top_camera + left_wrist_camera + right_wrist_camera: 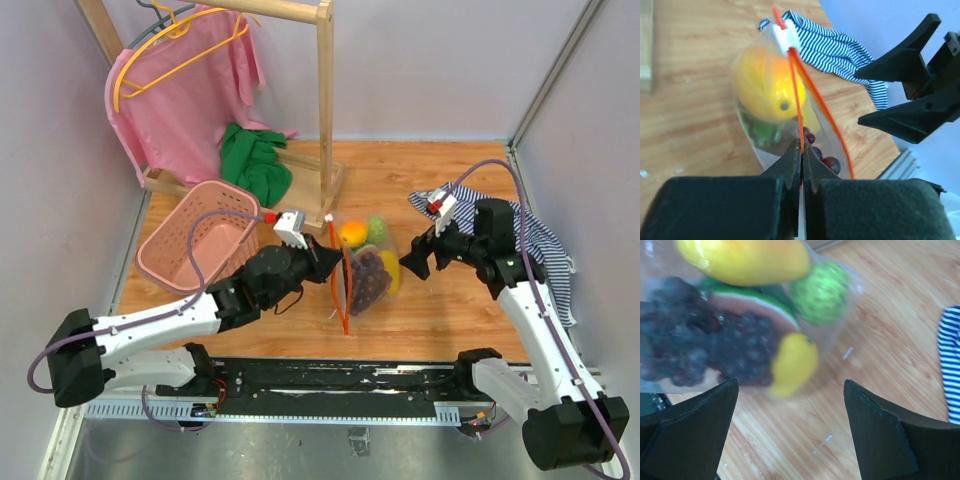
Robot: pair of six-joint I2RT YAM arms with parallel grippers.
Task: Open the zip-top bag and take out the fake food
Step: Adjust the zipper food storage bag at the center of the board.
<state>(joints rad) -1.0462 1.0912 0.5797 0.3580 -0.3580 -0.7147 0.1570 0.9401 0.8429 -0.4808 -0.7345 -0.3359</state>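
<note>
The left wrist view alone shows the pinch: the left gripper (801,150) has its black jaws pressed tight on the red-orange zip strip (796,100) of the zip-top bag (826,125), with the white slider (785,37) at the strip's far end. From the top view the bag is held up over mid-table (420,180), with the left gripper at its 9 o'clock edge. The right gripper (413,258) is at its 3 o'clock side, jaws spread wide with nothing in them. The right wrist view lays out the fake food through the crinkly clear plastic: a blurred dark grape bunch (715,355), a watermelon slice (755,302), a knobbly green ball (820,292), a small yellow fruit (792,365) and a larger yellow-orange oval (745,260). A slatted pink basket (200,245) sits at the bag's 9 o'clock behind the left arm. A striped cloth (545,240) lies at 3 o'clock under the right arm, and a crumpled green cloth (255,160) at 11 o'clock by the wooden rack (325,100).
</note>
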